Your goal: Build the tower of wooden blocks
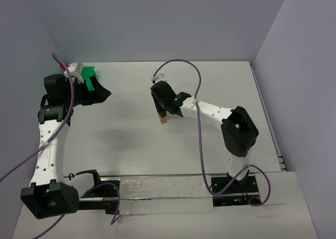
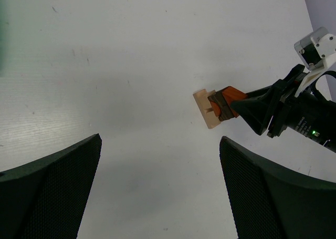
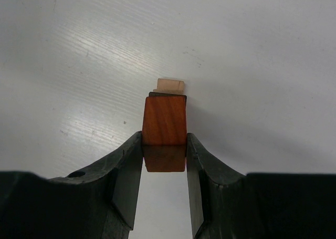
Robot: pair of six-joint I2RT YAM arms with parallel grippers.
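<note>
My left gripper (image 1: 101, 94) hangs near the far left corner of the white table (image 1: 131, 144). Its black fingers (image 2: 52, 191) are spread wide with nothing between them. The flat bright green plastic tray (image 1: 90, 77) lies just beside it, mostly hidden behind my left wrist, so I cannot make out its outline.

Towards the middle of the table, my right gripper (image 3: 164, 139) is clamped on a small reddish-brown wooden block (image 3: 164, 121). A dark brown wooden block (image 2: 219, 105) is pressed against its far face, and it shows only as a thin edge from my right wrist. Against that one sits a light tan wooden block (image 2: 205, 108) with a notch. I cannot tell whether the tan block rests on the table.
</note>
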